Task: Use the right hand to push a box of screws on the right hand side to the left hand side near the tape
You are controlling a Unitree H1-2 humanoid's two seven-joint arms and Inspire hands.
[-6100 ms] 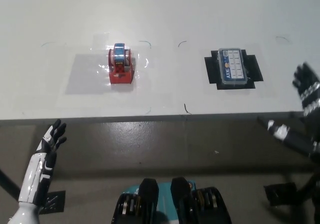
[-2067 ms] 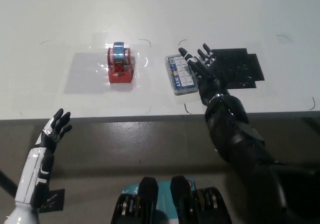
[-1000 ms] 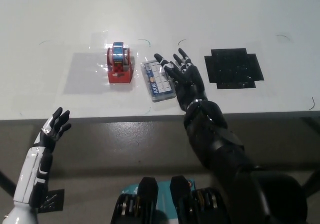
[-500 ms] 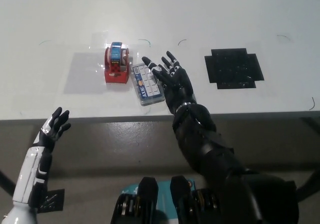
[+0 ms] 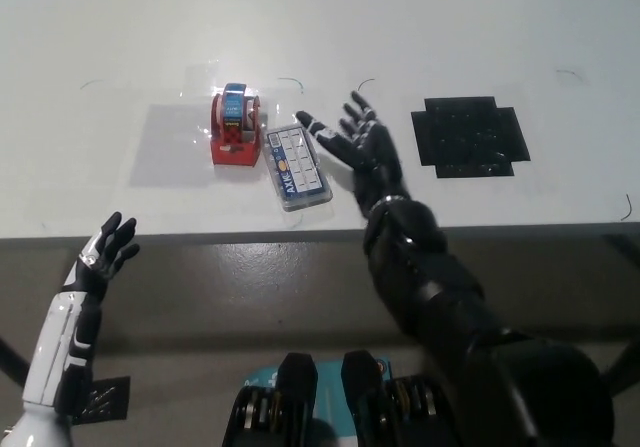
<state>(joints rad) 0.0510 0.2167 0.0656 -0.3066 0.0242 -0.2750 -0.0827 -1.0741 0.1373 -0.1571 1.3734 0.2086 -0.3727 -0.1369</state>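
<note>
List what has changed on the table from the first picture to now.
The box of screws slid left off the black mat and now lies beside the tape dispenser. The right robot hand, which pushed it, has drawn slightly back, open. The tape and the left robot hand stayed roughly put.

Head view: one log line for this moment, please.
right hand: open, just right of screw box | screw box: beside tape dispenser | black mat: bare | left hand: open, below table edge
</note>
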